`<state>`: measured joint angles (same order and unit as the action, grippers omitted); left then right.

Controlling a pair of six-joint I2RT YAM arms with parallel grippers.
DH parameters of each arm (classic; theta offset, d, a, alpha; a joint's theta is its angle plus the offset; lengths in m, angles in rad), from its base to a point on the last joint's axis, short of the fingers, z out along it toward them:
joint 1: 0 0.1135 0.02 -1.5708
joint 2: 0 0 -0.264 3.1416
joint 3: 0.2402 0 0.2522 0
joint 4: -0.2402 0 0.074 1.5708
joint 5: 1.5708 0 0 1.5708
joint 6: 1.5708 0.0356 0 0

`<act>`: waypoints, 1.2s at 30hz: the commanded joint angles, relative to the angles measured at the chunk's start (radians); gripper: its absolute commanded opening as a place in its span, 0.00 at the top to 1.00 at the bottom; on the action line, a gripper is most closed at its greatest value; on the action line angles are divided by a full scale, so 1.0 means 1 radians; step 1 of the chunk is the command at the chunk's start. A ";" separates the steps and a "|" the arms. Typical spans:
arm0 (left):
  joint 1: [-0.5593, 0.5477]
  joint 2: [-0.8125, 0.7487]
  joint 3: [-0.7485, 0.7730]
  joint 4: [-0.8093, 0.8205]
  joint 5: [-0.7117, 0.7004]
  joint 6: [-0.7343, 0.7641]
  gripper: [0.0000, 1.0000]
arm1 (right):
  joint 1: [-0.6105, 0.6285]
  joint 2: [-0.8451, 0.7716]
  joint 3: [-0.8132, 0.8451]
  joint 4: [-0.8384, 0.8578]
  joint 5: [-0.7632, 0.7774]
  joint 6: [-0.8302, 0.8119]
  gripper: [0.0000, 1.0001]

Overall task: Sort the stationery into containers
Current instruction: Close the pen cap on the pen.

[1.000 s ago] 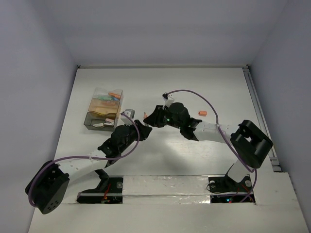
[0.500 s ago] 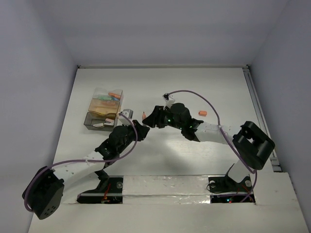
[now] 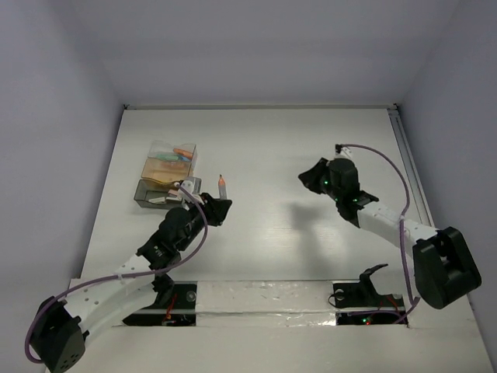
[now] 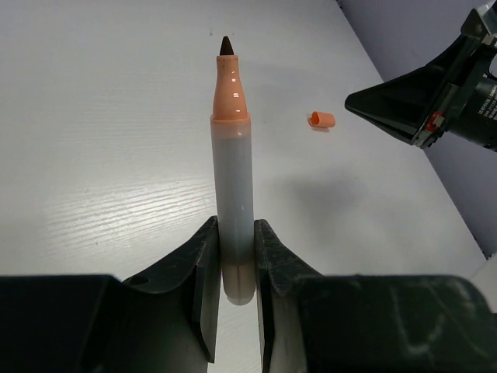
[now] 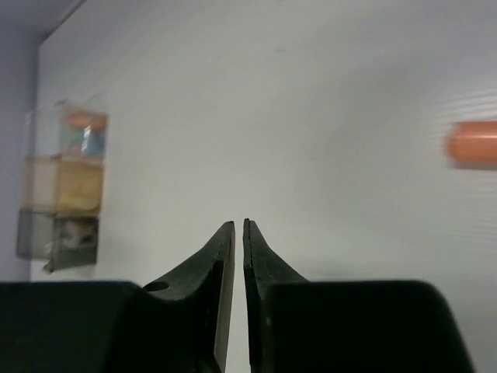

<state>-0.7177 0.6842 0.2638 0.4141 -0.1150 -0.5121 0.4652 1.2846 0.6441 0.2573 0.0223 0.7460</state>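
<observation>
The orange cap [image 4: 321,120] cannot be seen from above, where the right arm covers its spot; the right wrist view shows it blurred and cut off at the frame's edge, well to the right of the box [image 3: 194,167]. What lies in the box is hard to make out: bits of orange, green and blue in the far clear part, tan in the middle, something pale in the grey near part. The left gripper [image 4: 235,233] is clamped on the lower barrel of a grey marker [image 4: 233,179], uncapped, with its orange nose and dark tip pointing away, just right of the box. The marker's butt end shows between the fingers. The right gripper [image 5: 238,225] hangs above the bench [image 3: 272,140], far right of the box, fingers nearly together on nothing. The bench is white with a faint wood grain, and plain pale grey-violet walls [image 3: 256,47] enclose it.
</observation>
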 commanded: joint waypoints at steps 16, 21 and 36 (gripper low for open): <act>0.003 -0.150 -0.067 -0.001 0.049 0.029 1.00 | -0.315 0.262 0.078 -0.141 -0.067 -0.014 0.37; 0.003 -0.147 -0.067 0.006 0.060 0.029 1.00 | -0.315 0.311 0.127 -0.154 -0.015 -0.028 0.37; 0.003 -0.110 -0.067 0.031 0.066 0.032 1.00 | -0.315 0.446 0.305 -0.254 0.051 -0.166 0.38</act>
<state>-0.7177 0.5743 0.2039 0.3908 -0.0597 -0.4950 0.1555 1.7050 0.8875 0.0303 0.0566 0.6411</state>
